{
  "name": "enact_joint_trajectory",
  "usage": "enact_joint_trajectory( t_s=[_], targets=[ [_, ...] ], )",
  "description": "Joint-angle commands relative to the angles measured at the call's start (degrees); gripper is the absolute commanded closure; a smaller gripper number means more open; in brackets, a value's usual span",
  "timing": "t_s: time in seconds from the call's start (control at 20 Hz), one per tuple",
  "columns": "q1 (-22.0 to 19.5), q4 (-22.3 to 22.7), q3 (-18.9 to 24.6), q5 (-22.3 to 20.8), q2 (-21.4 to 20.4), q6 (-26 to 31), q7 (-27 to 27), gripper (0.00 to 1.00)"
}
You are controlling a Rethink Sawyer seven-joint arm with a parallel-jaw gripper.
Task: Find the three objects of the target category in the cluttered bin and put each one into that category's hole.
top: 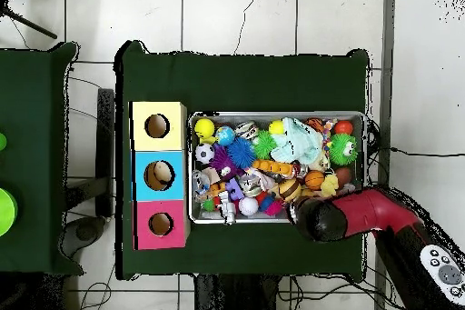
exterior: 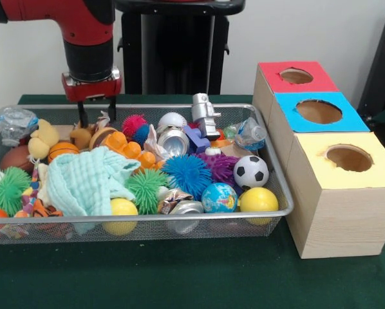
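Pincer released, fingers spread above bin's far edge; balls like yellow ball likely light, smooth, prone to roll—best gripped across the middle.

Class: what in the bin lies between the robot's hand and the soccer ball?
Clutter: the hand hangs at the far edge of the bin; toward the soccer ball lie an orange toy, a crushed can and a blue spiky ball.

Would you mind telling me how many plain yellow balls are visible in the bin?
2. One yellow ball lies at the bin's front right corner beside the globe ball; the other yellow ball sits at the front rim below the green cloth. More may be buried under clutter.
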Motion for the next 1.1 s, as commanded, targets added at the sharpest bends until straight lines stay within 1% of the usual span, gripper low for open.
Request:
enact_joint_trajectory(
  t_s=[0.05,0.2,0.25,0.35,0.45,0.5,0.55,0.85,0.9,1.0,1.1],
  targets=[
    [-0.2,0.0,-3.3,-7.3,5.3,-4.7,-8.8,0.00],
    [-0.2,0.1,-3.5,-8.7,6.2,-6.6,-8.4,0.00],
    [-1.0,0.3,-3.1,-8.5,6.7,-8.0,-8.4,1.00],
    [-2.1,0.5,-2.2,-7.6,7.6,-8.3,-9.7,1.00],
    [-0.9,-0.4,-2.8,-7.7,8.1,-6.2,-11.1,1.00],
    [-0.5,-1.0,-2.9,-7.8,9.1,-6.2,-10.7,1.00],
    [-0.4,-1.1,-3.0,-7.9,9.1,-6.5,-10.4,1.00],
    [0.8,-0.5,-3.2,-7.6,8.4,-7.4,-7.4,1.00],
    [0.9,0.1,-3.0,-7.2,7.7,-7.3,-7.1,1.00],
    [1.4,2.2,-2.3,-5.6,4.9,-6.5,-6.2,1.00],
    [2.1,5.9,-0.6,-2.0,-0.9,-4.3,-5.7,1.00]
  ],
)
